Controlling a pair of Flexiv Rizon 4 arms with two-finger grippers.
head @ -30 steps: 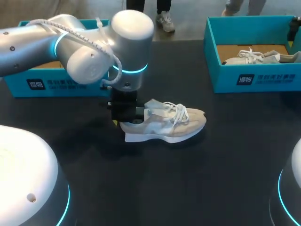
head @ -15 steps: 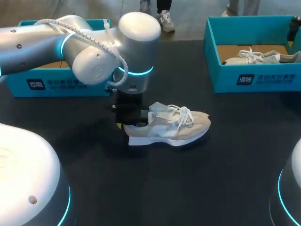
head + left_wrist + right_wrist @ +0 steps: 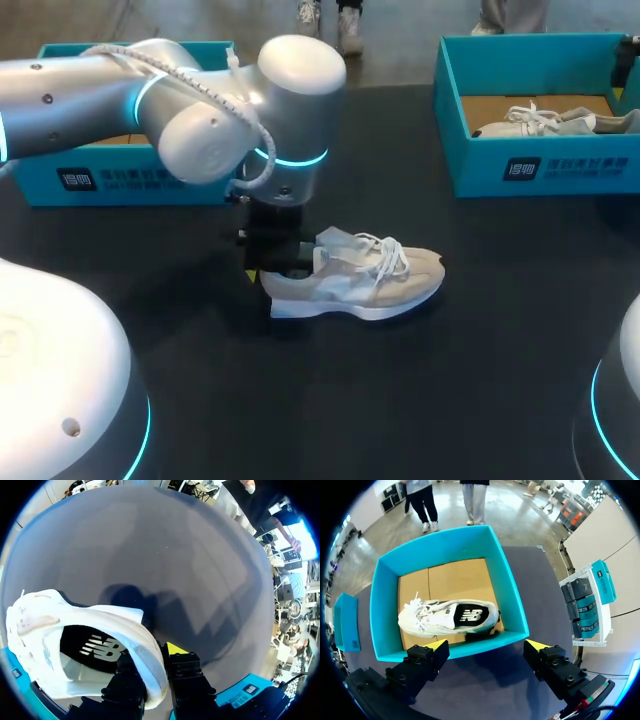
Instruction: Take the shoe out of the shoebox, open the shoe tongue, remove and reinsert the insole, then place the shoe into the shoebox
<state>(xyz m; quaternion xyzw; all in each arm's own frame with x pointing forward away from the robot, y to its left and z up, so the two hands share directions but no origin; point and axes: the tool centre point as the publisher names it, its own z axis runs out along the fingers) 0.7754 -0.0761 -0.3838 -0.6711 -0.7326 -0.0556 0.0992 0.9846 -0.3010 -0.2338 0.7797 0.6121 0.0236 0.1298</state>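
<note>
The left hand (image 3: 154, 661) is clamped on the heel rim of the shoe (image 3: 360, 280), one finger inside the collar and one outside. The shoe stands upright at the dark desk (image 3: 400, 400), toe pointing away from the hand. The right hand (image 3: 486, 646), fingers wide apart, hangs above a teal box (image 3: 512, 595) that holds a second shoe (image 3: 447, 616).

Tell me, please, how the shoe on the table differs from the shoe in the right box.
The table shoe stands on the table, the boxed shoe inside the box. The left pincer grips the table shoe's heel; the boxed shoe is untouched. The table shoe's toe points right, the boxed shoe's left. Both are pale lace-up trainers, upright.
</note>
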